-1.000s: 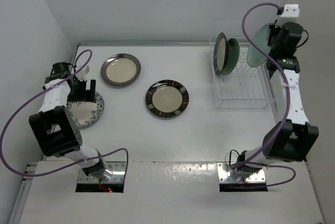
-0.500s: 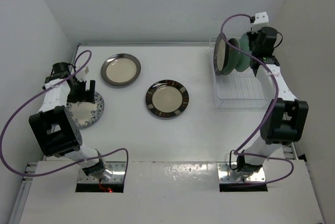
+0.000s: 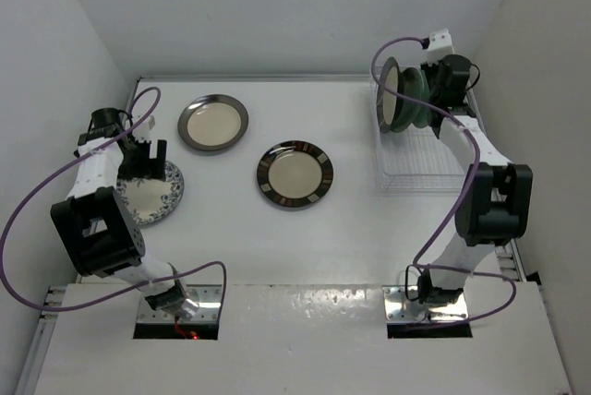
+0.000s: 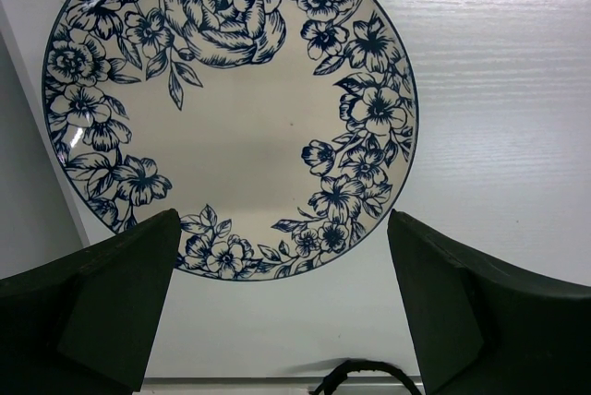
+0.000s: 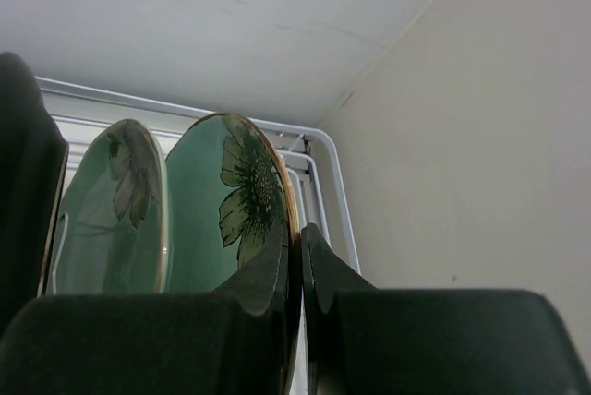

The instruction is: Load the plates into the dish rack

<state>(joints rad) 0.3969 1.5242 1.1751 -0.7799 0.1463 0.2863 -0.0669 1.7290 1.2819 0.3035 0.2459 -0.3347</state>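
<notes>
The right tool (image 5: 294, 264) is clamped on the rim of a green plate (image 5: 217, 210) held upright at the rack (image 3: 429, 172) beside another green plate (image 5: 106, 215), so I'd settle it fully down before releasing; the left tool (image 4: 282, 229) gapes above the blue plate (image 4: 231, 118).

Far end: we see upright plates (image 3: 392, 95) filling the dish rack (image 3: 434, 162).
Near end: we find its slots open above.
Right: the wall (image 3: 545, 90) crowds us.

No readable text or labels anywhere.
</notes>
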